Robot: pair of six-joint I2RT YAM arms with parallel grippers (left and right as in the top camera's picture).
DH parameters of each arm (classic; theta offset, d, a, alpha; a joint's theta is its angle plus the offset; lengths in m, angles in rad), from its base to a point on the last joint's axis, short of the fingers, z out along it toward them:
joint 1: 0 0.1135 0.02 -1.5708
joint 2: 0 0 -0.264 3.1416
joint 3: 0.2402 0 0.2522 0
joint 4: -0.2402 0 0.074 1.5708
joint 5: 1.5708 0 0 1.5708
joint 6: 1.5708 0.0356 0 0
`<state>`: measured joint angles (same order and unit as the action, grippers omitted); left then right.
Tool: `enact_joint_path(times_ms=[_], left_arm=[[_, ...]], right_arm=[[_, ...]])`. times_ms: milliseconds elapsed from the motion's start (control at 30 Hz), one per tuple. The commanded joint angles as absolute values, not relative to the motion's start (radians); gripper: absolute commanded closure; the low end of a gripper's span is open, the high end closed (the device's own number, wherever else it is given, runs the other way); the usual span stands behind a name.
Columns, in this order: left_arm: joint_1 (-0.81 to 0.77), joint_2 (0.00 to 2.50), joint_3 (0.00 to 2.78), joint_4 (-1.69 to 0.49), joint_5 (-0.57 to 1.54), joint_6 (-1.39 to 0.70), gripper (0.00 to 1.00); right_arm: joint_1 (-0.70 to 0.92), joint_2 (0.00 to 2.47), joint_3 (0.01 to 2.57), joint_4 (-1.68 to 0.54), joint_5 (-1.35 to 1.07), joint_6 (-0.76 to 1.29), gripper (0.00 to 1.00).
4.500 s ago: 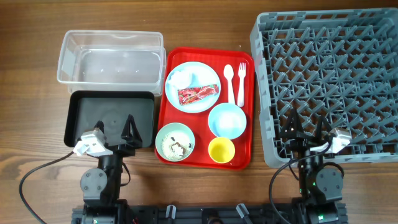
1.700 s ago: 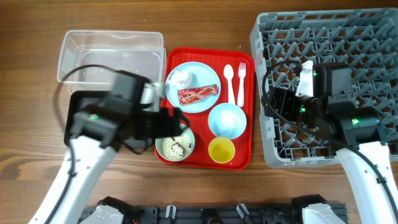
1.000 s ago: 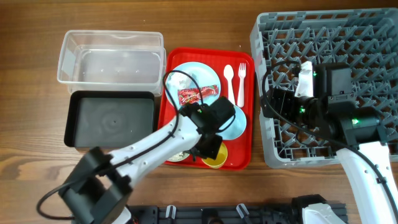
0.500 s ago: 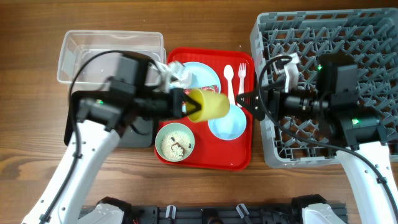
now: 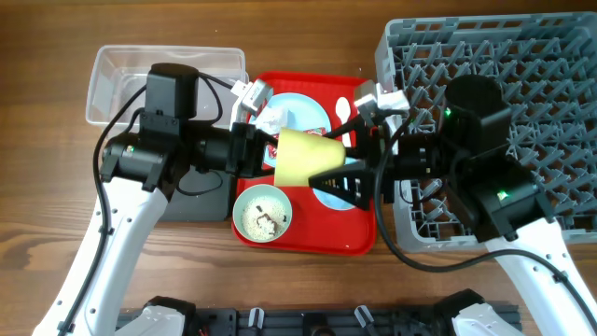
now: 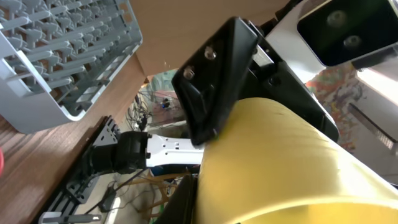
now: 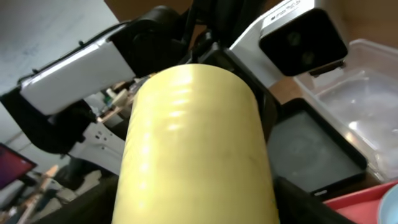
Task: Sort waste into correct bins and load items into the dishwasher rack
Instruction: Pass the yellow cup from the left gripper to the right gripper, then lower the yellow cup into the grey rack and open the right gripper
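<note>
The small yellow cup [image 5: 303,159] hangs on its side above the red tray [image 5: 359,238] on the wooden table [image 5: 47,93], a cluttered room beyond, one end clamped by the left gripper [image 5: 264,154], while the right gripper [image 5: 338,179] straddles the other end, and whether it grips cannot be told.

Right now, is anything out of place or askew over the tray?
The yellow cup lies sideways in mid-air above the red tray, gripped by the left gripper, with the right gripper and its spread jaws at the cup's other end. Nothing looks spilled.
</note>
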<state>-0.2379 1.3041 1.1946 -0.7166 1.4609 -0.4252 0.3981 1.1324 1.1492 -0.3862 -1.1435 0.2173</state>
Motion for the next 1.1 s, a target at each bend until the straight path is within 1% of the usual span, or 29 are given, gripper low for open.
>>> enact_joint_path(times_ms=[0,33,67,133,167,233,333,433,500,533,567,600,667,800,867,967,1067], left_arm=[[-0.232,1.302,1.206,-0.713,1.498,-0.425,0.95],[-0.232,1.302,1.206,-0.713,1.498,-0.423,0.93],[-0.232,1.302,1.206,-0.713,1.498,-0.423,0.69],[-0.232,1.302,1.206,-0.714,1.482,-0.422,0.08],[-0.232,1.302,1.206,-0.714,1.455,-0.422,0.00],[-0.232,1.302,1.206,-0.714,1.390,-0.423,0.00],[-0.232,1.302,1.206,-0.715,1.335,-0.423,0.00],[-0.232,1.302,1.205,-0.719,1.263,-0.423,0.00],[-0.232,1.302,1.205,-0.722,1.225,-0.423,0.00],[-0.232,1.302,1.205,-0.722,1.215,-0.423,0.00],[-0.232,1.302,1.205,-0.722,1.209,-0.423,0.00],[-0.232,1.302,1.205,-0.722,1.205,-0.423,0.00],[-0.232,1.302,1.205,-0.722,1.196,-0.423,0.00],[-0.232,1.302,1.205,-0.723,1.150,-0.423,0.00],[-0.232,1.302,1.205,-0.729,1.150,-0.423,0.00],[-0.232,1.302,1.205,-0.756,1.144,-0.422,0.00],[-0.232,1.302,1.205,-0.855,1.037,-0.422,0.00]], right_arm=[[0.418,1.120,1.166,-0.379,-1.133,0.240,0.34],[0.419,1.120,1.166,-0.382,-1.133,0.239,0.39],[0.419,1.120,1.166,-0.382,-1.133,0.239,0.39],[0.415,1.117,1.166,-0.386,-1.111,0.233,0.40],[0.403,1.110,1.166,-0.397,-1.084,0.218,0.40],[0.357,1.079,1.166,-0.437,-1.026,0.208,0.40],[0.235,0.994,1.166,-0.536,-0.966,0.202,0.40],[0.097,0.909,1.166,-0.693,-0.844,0.201,0.40],[0.025,0.871,1.166,-0.847,-0.642,0.202,0.40],[0.000,0.863,1.166,-0.942,-0.489,0.217,0.40],[-0.011,0.866,1.166,-1.033,-0.342,0.258,0.41],[-0.011,0.875,1.166,-1.095,-0.252,0.277,0.42],[-0.011,0.907,1.166,-1.191,-0.160,0.287,0.42],[-0.011,1.034,1.166,-1.298,-0.078,0.292,0.43],[-0.011,1.120,1.166,-1.309,-0.051,0.292,0.42],[-0.011,1.238,1.166,-1.271,-0.048,0.292,0.42],[-0.011,1.394,1.166,-1.275,-0.072,0.295,0.41]])
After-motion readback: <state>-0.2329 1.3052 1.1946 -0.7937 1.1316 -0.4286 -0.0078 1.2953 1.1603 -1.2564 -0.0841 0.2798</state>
